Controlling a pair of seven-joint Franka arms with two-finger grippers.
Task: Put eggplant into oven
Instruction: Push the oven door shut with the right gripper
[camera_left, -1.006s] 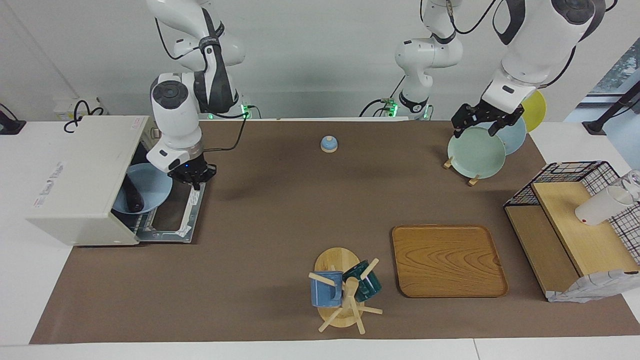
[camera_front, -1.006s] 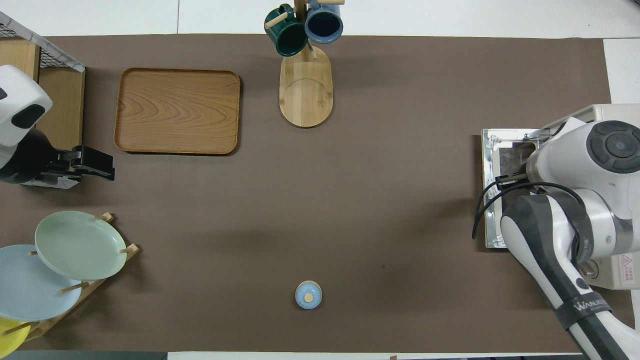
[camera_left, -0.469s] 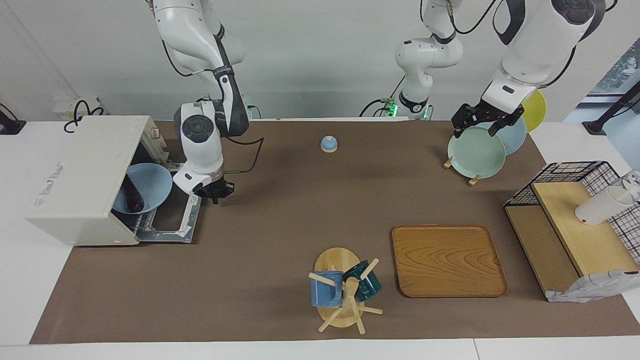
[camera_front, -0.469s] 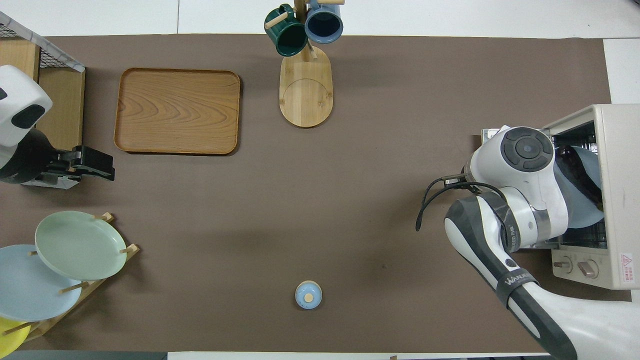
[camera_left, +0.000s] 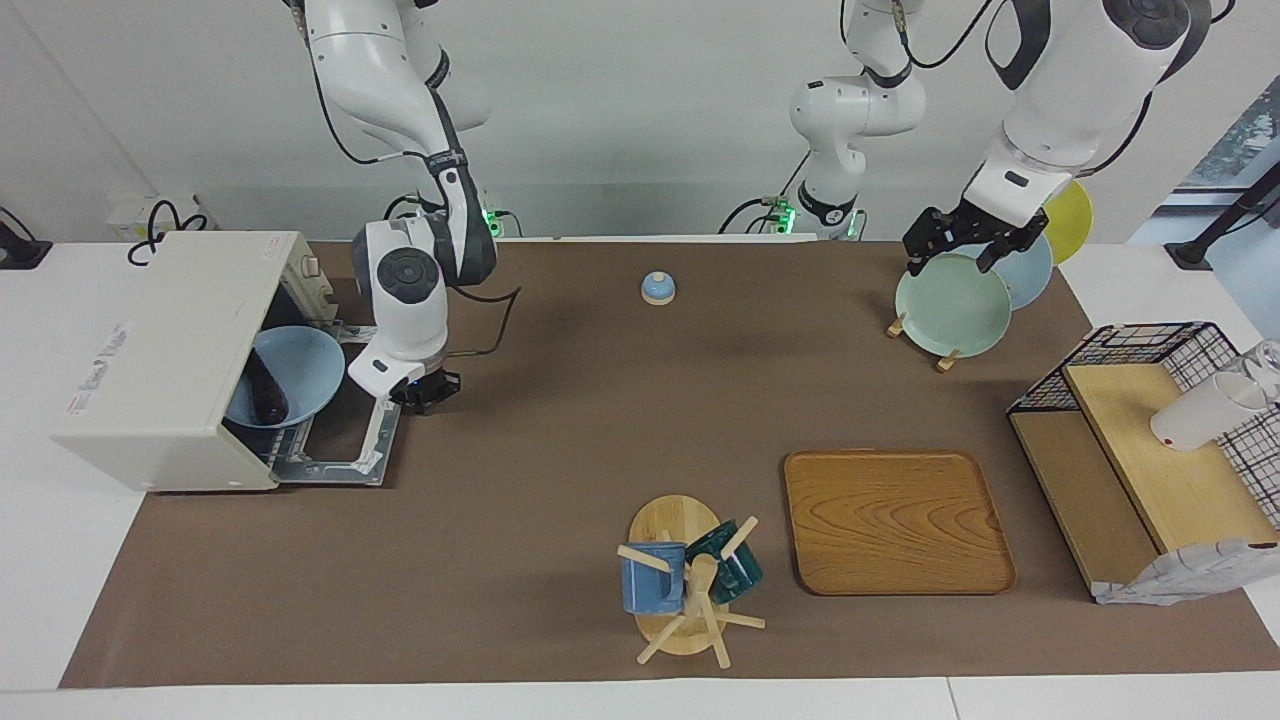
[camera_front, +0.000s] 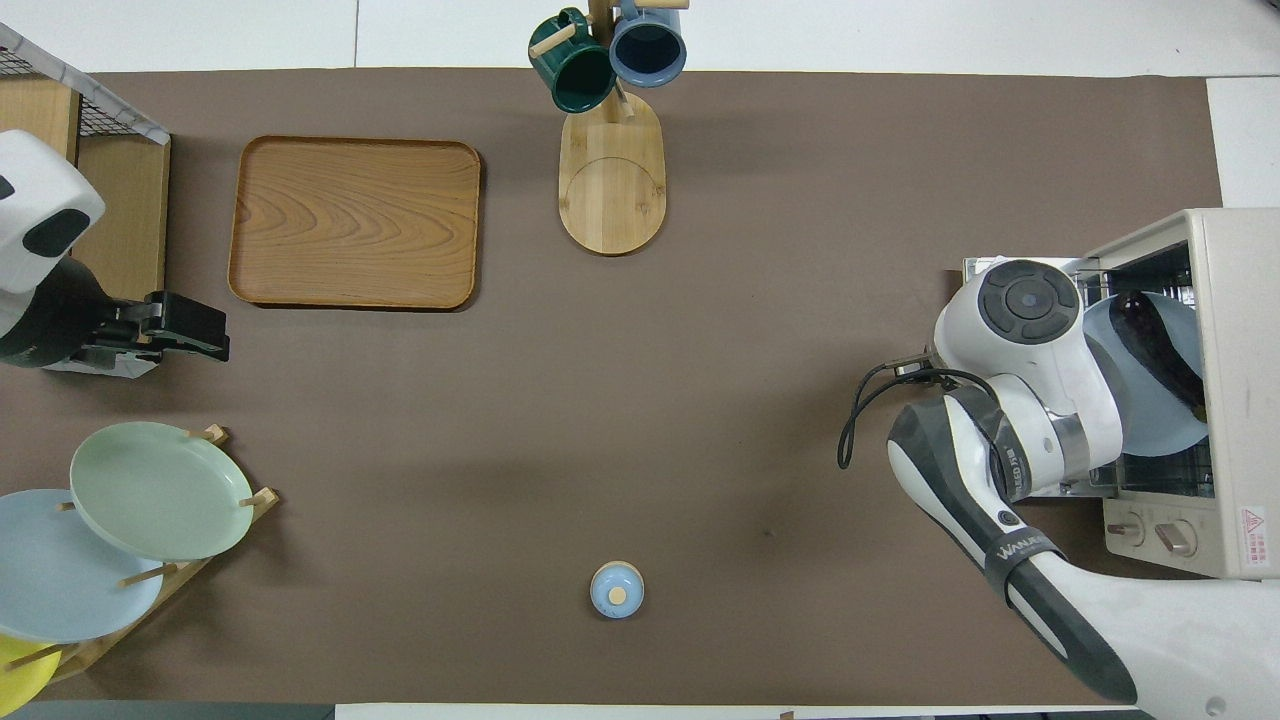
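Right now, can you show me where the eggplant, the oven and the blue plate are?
eggplant (camera_front: 1160, 345), overhead view, middle of its dark body.
oven (camera_left: 160, 360), facing view, its off-white top panel.
blue plate (camera_left: 315, 375), facing view, bare part near its rim, inside the oven.

tray (camera_left: 897, 520): wooden, flat on the brown mat, beside the mug stand
mug stand (camera_left: 683, 588): wooden, carrying a blue mug (camera_left: 652, 578) and a dark green mug (camera_left: 727, 563)
plate rack (camera_front: 165, 575): green, pale blue and yellow plates on edge
small blue lid (camera_left: 657, 288): alone, mid-table near the robots
wire shelf (camera_left: 1160, 450): a white cup (camera_left: 1205, 411) lying on it
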